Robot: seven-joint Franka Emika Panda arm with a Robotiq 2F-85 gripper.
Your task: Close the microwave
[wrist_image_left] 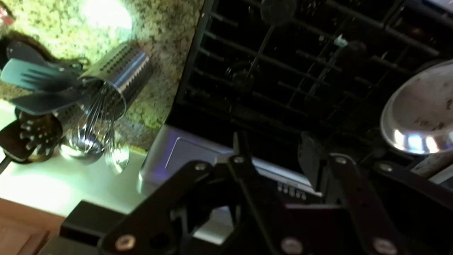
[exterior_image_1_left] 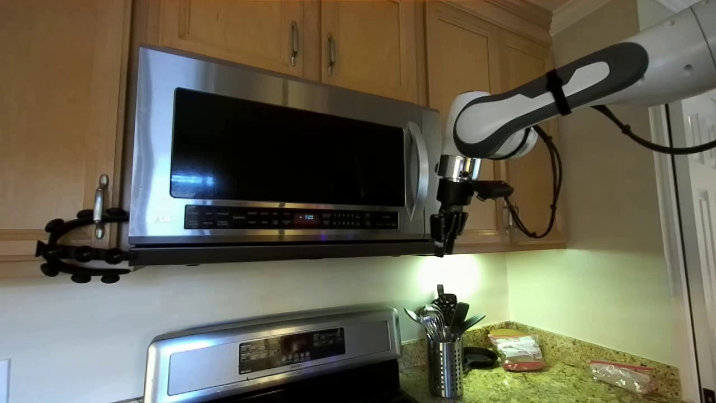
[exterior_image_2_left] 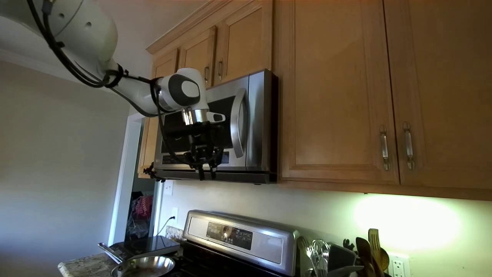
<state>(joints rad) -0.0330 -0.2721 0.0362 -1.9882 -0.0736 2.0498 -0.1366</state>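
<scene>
The microwave (exterior_image_1_left: 288,151) is a wide steel box with a dark glass window, set under the wooden cabinets. It also shows in an exterior view (exterior_image_2_left: 258,127), partly hidden by the arm. Its door looks flush with the body. Its curved steel handle (exterior_image_1_left: 419,170) is at the door's right end. My gripper (exterior_image_1_left: 444,246) points down in front of the microwave, near its lower right part, apart from the handle. In an exterior view the gripper (exterior_image_2_left: 207,175) appears left of the handle. In the wrist view the fingers (wrist_image_left: 274,145) stand apart with nothing between them.
The steel stove (exterior_image_1_left: 363,330) is below the microwave. A utensil holder (exterior_image_1_left: 446,369) stands on the counter beside it. A steel pan (exterior_image_2_left: 144,266) is at the stove's far side. A black flexible mount (exterior_image_1_left: 84,254) hangs by the microwave's left end. Plastic bags (exterior_image_1_left: 517,352) lie on the counter.
</scene>
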